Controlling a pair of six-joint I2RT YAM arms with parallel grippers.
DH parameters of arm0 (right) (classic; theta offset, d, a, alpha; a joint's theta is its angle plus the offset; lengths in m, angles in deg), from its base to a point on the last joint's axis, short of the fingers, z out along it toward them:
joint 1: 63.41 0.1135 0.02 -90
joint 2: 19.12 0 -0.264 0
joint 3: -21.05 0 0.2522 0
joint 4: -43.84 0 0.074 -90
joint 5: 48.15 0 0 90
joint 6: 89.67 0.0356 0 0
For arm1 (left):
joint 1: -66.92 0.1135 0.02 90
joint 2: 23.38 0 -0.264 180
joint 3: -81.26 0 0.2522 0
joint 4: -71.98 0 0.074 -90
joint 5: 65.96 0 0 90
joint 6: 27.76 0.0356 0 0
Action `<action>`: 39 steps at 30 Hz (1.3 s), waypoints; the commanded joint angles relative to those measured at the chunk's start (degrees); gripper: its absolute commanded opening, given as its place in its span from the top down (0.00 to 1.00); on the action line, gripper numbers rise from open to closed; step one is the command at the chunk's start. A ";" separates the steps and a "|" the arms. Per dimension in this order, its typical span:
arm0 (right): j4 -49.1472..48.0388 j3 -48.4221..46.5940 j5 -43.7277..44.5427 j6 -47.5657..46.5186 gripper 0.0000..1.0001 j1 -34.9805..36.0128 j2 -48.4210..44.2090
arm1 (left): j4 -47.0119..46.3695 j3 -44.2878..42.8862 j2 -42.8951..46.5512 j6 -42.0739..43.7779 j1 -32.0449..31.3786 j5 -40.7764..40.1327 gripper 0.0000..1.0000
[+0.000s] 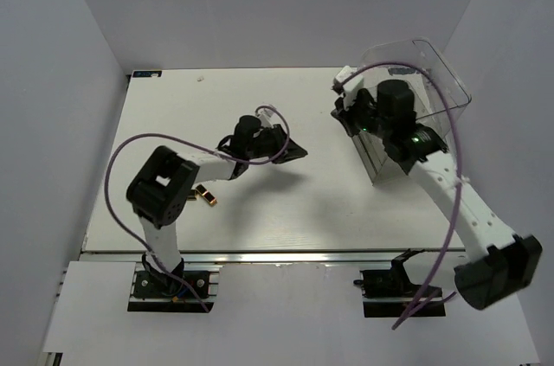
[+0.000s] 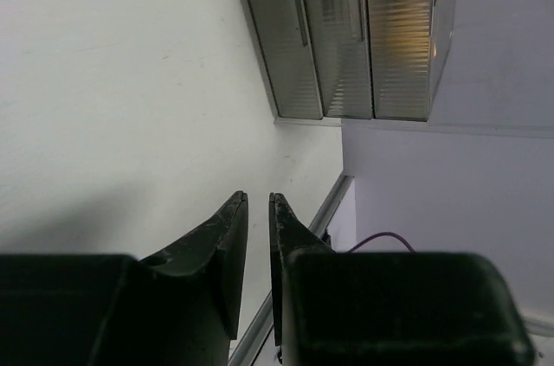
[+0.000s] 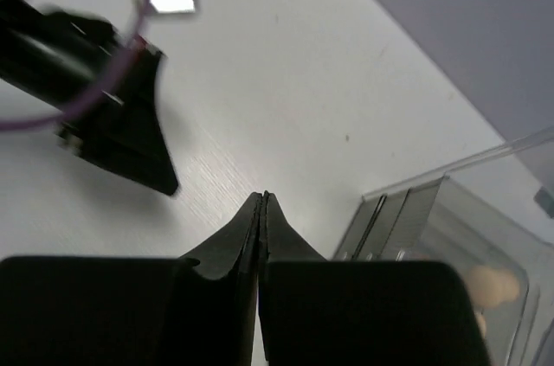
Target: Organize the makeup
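Two lipstick tubes (image 1: 206, 195) on the table (image 1: 286, 210); a peach sponge (image 3: 492, 284) inside the clear drawer box (image 1: 441, 80).
The tubes lie by the left arm, well apart from the box. The left gripper (image 2: 257, 202) is a crack apart and empty; the right gripper (image 3: 262, 202) is pressed together beside the box.

Site notes for you, operator. White rectangular matte tabletop (image 1: 260, 106), lightly scuffed; the right wrist view shows a few tiny dark specks and a faint brushed grain on it. Plain pale lavender-grey walls close it in on three sides: left wall (image 1: 52, 80) along the surface's left edge, back wall (image 1: 277, 3) behind the far edge, right wall (image 1: 519, 28) past the right edge. The walls slope outward as they rise in the overhead view. A silver aluminium rail (image 1: 286, 257) runs the whole near edge. In front of it you see a flat white panel (image 1: 286, 318). Light is even and diffuse, with soft grey shadows mid-surface.
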 commanded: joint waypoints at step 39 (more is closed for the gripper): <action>-8.24 7.77 -20.35 21.93 0.83 -16.30 -23.31 | -7.56 -48.62 -43.17 -20.05 -12.13 -4.69 0.47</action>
